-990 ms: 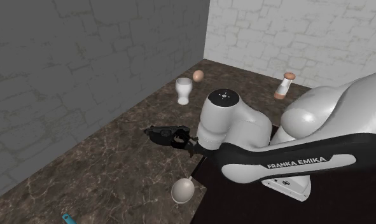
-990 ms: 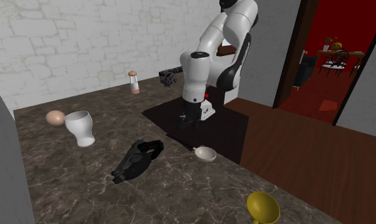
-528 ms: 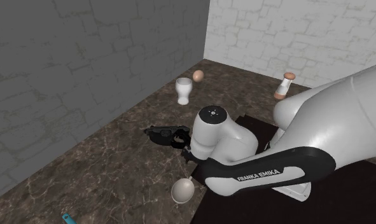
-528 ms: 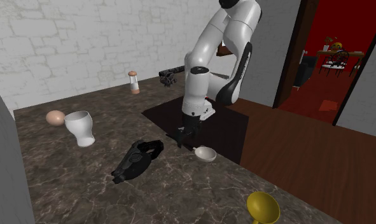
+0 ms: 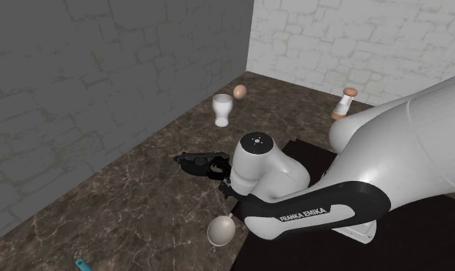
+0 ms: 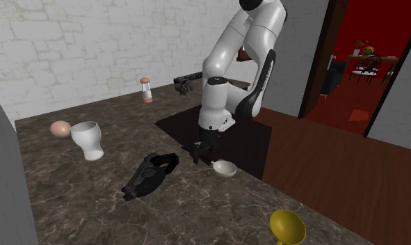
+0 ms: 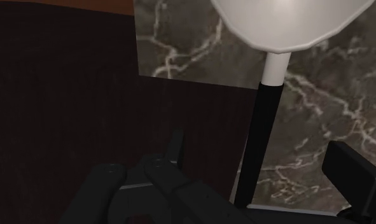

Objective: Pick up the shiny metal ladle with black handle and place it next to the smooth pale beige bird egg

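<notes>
**Closing in on the ladle handle**

Shoulder view: bending a touch lower than half a second ago over the ladle point(image 5: 222, 229), lying at the near edge of the table point(image 5: 133, 208), well apart from the egg point(image 5: 239, 91) by the far corner.

Second exterior view: bringing the gripper point(image 6: 202, 153) down just beside the ladle's bowl.

Wrist view: holding the fingers point(image 7: 352, 172) spread, straddling the black handle without touching it. Probably readying for the squeeze; not yet lifting.

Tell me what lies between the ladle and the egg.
In the second exterior view, a black object and a white cup lie between the ladle and the egg.
</notes>
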Available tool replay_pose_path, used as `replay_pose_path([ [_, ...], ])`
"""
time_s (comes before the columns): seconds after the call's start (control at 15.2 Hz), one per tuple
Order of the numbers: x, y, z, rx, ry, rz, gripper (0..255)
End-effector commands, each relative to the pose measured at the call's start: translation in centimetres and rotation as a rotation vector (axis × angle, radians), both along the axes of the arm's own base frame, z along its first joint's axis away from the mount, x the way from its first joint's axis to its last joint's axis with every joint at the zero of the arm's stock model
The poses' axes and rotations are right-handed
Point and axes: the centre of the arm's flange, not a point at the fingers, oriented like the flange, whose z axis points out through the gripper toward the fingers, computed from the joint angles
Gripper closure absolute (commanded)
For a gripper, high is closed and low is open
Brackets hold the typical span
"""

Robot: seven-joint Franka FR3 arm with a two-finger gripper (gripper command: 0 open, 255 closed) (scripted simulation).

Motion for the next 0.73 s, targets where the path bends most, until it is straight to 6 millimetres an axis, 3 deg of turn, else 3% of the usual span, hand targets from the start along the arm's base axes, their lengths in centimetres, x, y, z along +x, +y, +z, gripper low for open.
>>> replay_pose_path([
  [0.0, 0.00, 0.00, 0.00, 0.000, 0.000, 0.000, 0],
  [0.07, 0.00, 0.00, 0.00, 0.000, 0.000, 0.000, 0],
  [0.13, 0.00, 0.00, 0.00, 0.000, 0.000, 0.000, 255],
  [0.66, -0.01, 0.00, 0.00, 0.000, 0.000, 0.000, 255],
])
